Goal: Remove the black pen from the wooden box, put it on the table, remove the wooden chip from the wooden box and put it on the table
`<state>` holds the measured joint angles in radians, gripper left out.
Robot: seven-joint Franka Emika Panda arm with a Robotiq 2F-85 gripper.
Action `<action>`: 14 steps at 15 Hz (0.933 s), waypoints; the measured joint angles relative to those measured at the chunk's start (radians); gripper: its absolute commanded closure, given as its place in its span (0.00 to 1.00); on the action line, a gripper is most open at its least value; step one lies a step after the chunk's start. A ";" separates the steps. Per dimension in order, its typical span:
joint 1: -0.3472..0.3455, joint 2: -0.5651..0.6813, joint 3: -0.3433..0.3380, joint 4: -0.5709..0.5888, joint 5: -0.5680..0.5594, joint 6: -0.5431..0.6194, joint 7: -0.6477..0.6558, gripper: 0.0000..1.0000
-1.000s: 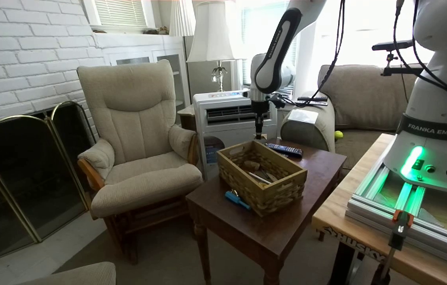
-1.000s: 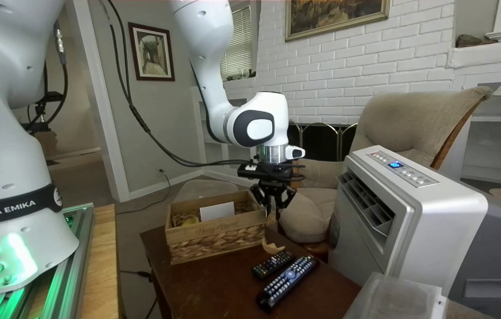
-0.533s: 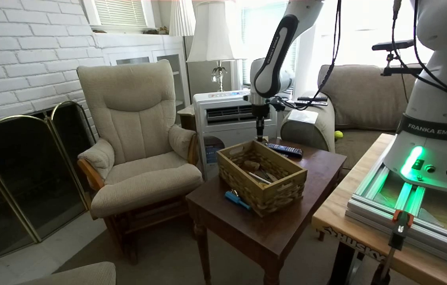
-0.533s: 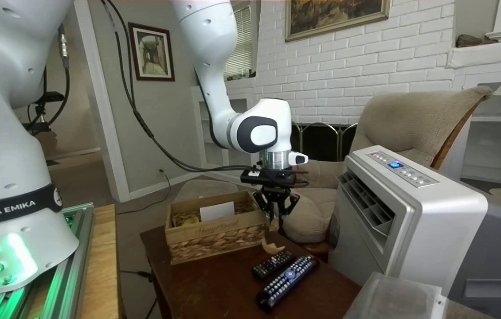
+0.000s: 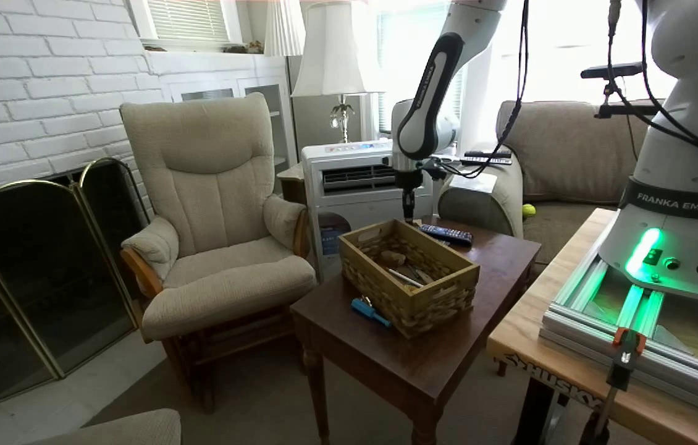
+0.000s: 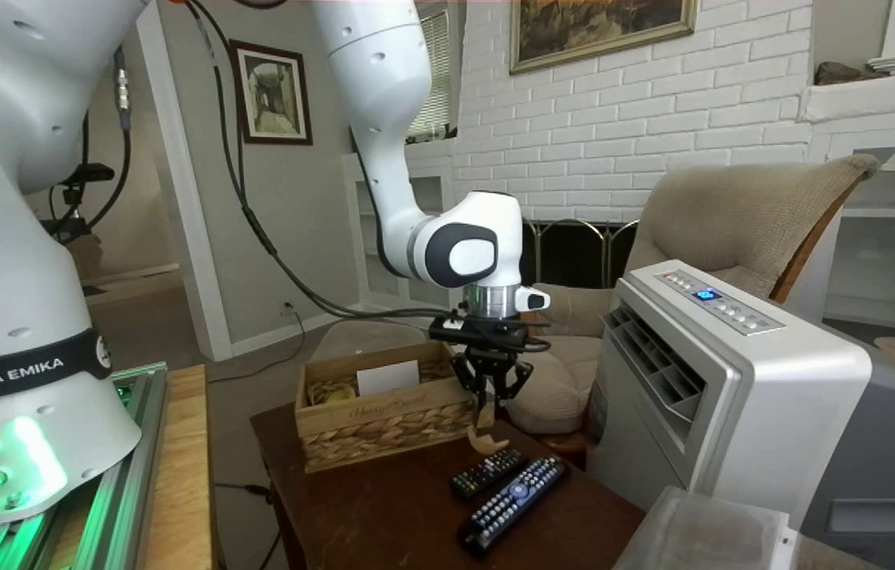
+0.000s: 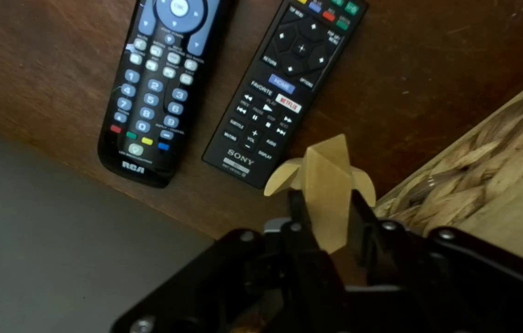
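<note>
My gripper [image 7: 327, 194] is shut on an angular light wooden piece, which I take as the wooden chip [image 7: 328, 185]. In an exterior view the wooden chip [image 6: 485, 416] hangs upright from the gripper [image 6: 487, 402], low over the table [image 6: 384, 514], just outside the end of the wooden box [image 6: 388, 412]. Whether its lower end touches anything I cannot tell. A curved wooden piece [image 7: 281, 177] lies on the table partly behind the chip. Along the right of the wrist view runs the box's woven wall [image 7: 497, 162]. I cannot make out the black pen in any view.
Two remotes, a small one [image 7: 284, 88] and a larger one [image 7: 155, 92], lie on the table by the gripper. A white card [image 6: 388, 378] stands in the box. Beside the box is a blue item [image 5: 370, 311]. A white air conditioner [image 6: 733, 380] stands past the table.
My gripper has come down with the wooden chip still in it, bringing the chip close to the curved wooden piece. The box and remotes have stayed put.
</note>
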<state>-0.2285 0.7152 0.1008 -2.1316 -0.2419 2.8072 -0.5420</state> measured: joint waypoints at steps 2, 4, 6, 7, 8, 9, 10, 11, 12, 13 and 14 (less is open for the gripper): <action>0.004 0.012 0.000 0.005 0.000 -0.003 0.000 0.94; 0.007 0.021 0.001 0.006 0.000 -0.006 0.000 0.94; 0.010 0.030 0.002 0.009 0.000 -0.011 0.000 0.94; 0.012 0.034 0.002 0.011 0.000 -0.015 0.000 0.94; 0.013 0.039 0.002 0.015 0.000 -0.017 0.000 0.94; 0.014 0.043 0.002 0.018 0.000 -0.020 0.000 0.94; 0.015 0.045 0.002 0.020 0.000 -0.022 0.001 0.94; 0.016 0.047 0.002 0.022 0.000 -0.024 0.002 0.94; 0.017 0.049 0.002 0.024 0.000 -0.025 0.002 0.94; 0.018 0.052 0.002 0.026 0.000 -0.026 0.002 0.94; 0.019 0.055 0.002 0.029 0.000 -0.026 0.003 0.94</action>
<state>-0.2100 0.7698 0.1026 -2.1028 -0.2419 2.7810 -0.5392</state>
